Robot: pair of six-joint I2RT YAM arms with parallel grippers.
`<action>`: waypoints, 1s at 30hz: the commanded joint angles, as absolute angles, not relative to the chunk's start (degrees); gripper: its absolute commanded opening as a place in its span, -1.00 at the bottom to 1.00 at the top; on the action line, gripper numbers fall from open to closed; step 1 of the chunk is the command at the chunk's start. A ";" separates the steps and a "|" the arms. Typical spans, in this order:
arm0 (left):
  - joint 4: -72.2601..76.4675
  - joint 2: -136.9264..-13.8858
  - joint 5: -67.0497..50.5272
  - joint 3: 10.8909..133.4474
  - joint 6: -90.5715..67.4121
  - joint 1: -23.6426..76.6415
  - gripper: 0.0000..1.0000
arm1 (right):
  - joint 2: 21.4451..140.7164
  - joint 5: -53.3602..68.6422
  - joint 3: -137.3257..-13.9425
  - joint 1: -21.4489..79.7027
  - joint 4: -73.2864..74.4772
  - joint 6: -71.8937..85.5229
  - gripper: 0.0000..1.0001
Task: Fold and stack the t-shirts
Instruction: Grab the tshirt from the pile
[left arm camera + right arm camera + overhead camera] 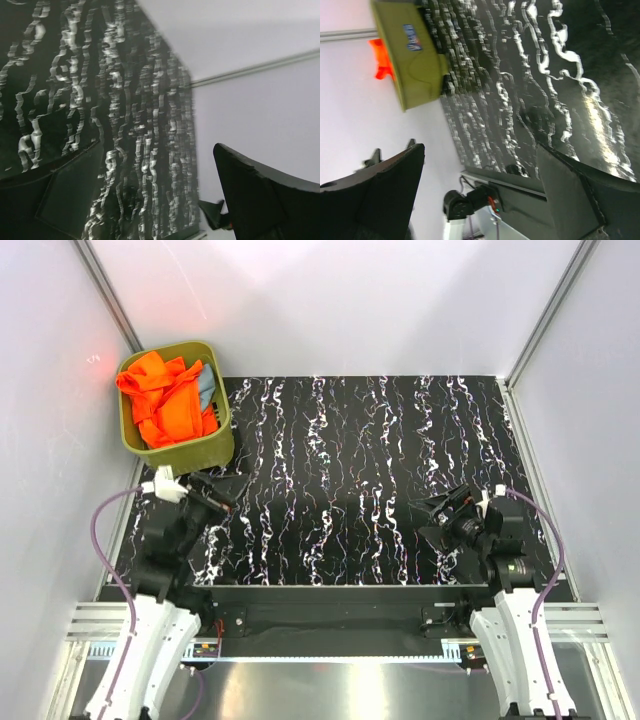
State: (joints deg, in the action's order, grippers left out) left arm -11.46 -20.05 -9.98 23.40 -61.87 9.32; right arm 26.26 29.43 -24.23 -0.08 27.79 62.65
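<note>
Bright orange t-shirts (165,400) lie crumpled in the olive-green bin (190,450) at the table's far left, with a bit of the pale grey-blue t-shirt (206,386) at the bin's right side. My left gripper (228,490) is open and empty just below the bin, low over the table. My right gripper (428,520) is open and empty at the near right, far from the bin. The right wrist view shows the bin (410,55) with orange cloth (380,62) above its rim. The left wrist view shows only table, wall and a dark bit of the other arm.
The table top (370,470) is black with white marbling, closed in by pale walls on three sides. The arm bases stand on a metal rail (320,640) at the near edge. The left arm's motor (462,202) shows in the right wrist view.
</note>
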 commanded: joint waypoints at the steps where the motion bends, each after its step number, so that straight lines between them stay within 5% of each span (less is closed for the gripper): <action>1: -21.86 -30.54 -5.63 34.42 -56.29 9.14 0.98 | 30.21 24.96 -30.75 -0.35 37.60 55.39 0.99; 5: -23.38 -41.29 -5.73 47.60 -47.38 8.88 0.98 | 32.78 28.20 -35.93 -0.35 39.81 51.69 0.99; 15: -22.85 -74.51 18.87 81.28 -30.15 -1.22 0.98 | 38.14 25.14 -47.19 -0.35 46.41 41.84 0.99; 22: -21.81 -97.08 8.71 91.75 -48.33 -13.88 0.93 | 44.29 19.43 -53.25 -0.35 46.32 36.13 0.99; 30: -2.12 -110.36 13.44 93.86 -55.18 -14.24 0.93 | 54.47 13.45 -57.04 -0.35 42.90 34.19 0.99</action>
